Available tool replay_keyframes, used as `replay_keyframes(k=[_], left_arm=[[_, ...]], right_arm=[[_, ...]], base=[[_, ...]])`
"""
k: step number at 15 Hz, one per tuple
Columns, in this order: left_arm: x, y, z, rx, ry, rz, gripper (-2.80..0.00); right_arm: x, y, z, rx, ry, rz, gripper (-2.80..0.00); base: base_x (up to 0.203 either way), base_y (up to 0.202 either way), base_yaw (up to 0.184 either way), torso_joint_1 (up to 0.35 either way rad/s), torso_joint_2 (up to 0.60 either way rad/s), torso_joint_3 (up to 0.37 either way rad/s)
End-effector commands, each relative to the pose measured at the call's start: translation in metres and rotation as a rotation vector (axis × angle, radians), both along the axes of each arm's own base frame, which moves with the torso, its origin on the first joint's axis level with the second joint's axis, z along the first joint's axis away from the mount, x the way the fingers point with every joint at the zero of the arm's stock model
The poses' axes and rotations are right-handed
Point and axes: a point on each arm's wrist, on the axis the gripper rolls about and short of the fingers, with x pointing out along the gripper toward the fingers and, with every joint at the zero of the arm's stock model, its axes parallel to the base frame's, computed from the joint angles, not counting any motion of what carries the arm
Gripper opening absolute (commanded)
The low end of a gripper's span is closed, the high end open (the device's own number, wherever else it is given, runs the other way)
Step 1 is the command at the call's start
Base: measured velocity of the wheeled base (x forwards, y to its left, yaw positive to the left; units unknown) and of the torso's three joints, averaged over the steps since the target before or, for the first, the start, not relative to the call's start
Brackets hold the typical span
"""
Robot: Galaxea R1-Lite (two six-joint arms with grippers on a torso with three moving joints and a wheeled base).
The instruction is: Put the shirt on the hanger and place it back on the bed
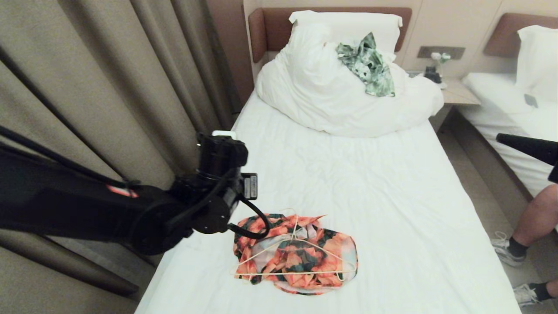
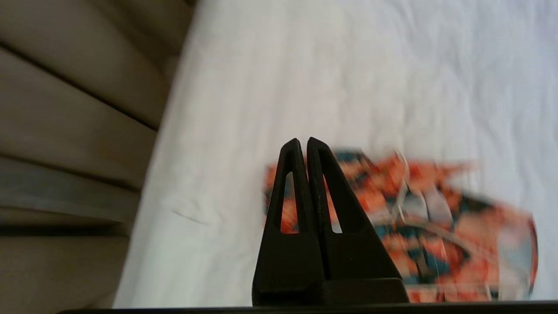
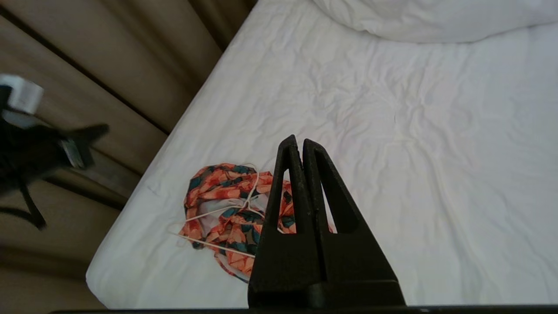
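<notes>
The shirt (image 1: 301,257), orange-pink flowers on dark green, lies crumpled on the white sheet of the bed (image 1: 348,174) near its foot. The thin cream hanger (image 1: 301,273) rests on top of the heap, its hook pointing toward the pillow. Neither gripper holds it. My left arm (image 1: 205,196) hangs above the bed's left edge, just beside the shirt. In the left wrist view the left gripper (image 2: 304,140) is shut and empty, raised above the shirt (image 2: 436,226). The right gripper (image 3: 300,138) is also shut and empty, high up, off to the right of the shirt (image 3: 218,192) and hanger (image 3: 212,244).
A bunched white duvet (image 1: 340,100) with a green leaf-print garment (image 1: 368,65) fills the head of the bed. Beige curtains (image 1: 87,87) hang close along the left side. A person's legs (image 1: 536,218) and a second bed (image 1: 523,113) are at the right, past a nightstand (image 1: 457,93).
</notes>
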Motion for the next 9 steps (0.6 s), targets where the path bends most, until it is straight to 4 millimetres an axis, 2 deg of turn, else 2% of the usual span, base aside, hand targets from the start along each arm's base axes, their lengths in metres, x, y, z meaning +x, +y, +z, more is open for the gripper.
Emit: replay_keyframes(k=[1, 3, 5, 7, 9], left_arm=[[-0.039, 0.054, 0.059, -0.107, -0.162, 0.086, -2.8], [-0.074, 0.095, 0.088, -0.165, -0.272, 0.16, -2.8], [-0.115, 0.133, 0.106, -0.208, -0.384, 0.256, -2.8], [-0.162, 0.162, 0.114, -0.237, -0.488, 0.352, -2.8], [-0.211, 0.183, 0.11, -0.251, -0.562, 0.431, -2.8]], right_arm=[[-0.04, 0.0, 0.012, 0.002, -0.058, 0.006, -2.8], [-0.063, 0.001, 0.007, 0.003, -0.021, 0.021, -2.8], [-0.08, 0.001, 0.0, 0.003, -0.016, 0.028, -2.8], [-0.103, 0.001, -0.009, 0.001, -0.051, 0.014, -2.8], [-0.136, 0.0, -0.017, 0.002, -0.103, -0.02, -2.8]], base=[[0.0, 0.0, 0.0, 0.0, 0.0, 0.0], [0.0, 0.0, 0.0, 0.0, 0.0, 0.0], [0.0, 0.0, 0.0, 0.0, 0.0, 0.0], [0.0, 0.0, 0.0, 0.0, 0.0, 0.0], [0.0, 0.0, 0.0, 0.0, 0.0, 0.0]])
